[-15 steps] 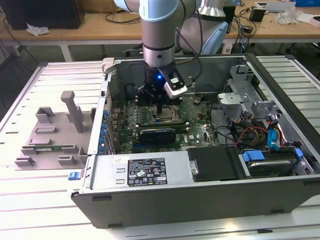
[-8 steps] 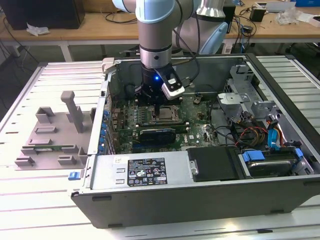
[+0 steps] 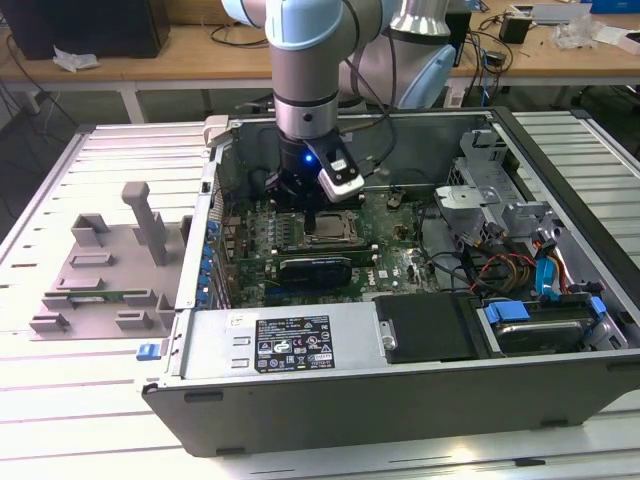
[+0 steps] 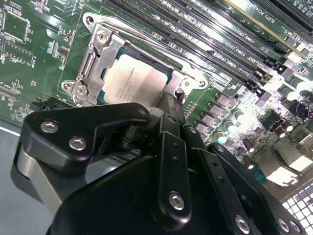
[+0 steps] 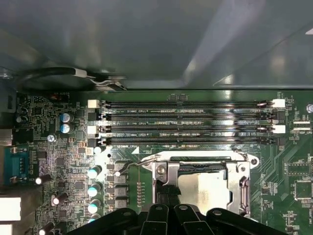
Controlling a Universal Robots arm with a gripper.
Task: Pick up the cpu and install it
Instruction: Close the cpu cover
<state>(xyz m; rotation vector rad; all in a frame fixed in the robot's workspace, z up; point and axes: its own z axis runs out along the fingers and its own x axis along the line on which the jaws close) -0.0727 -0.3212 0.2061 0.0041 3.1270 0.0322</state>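
The arm's black gripper (image 4: 168,100), fingers pressed together and holding nothing, hangs inside an open grey metal computer case (image 3: 400,400), tips close over the green motherboard (image 5: 73,147). Four long black memory slots (image 5: 186,122) run beyond the fingertips. Right at the tips lies the square silver metal socket frame (image 4: 98,54), and seated within it, just beside the fingers, is the flat silver-grey cpu (image 4: 134,81).
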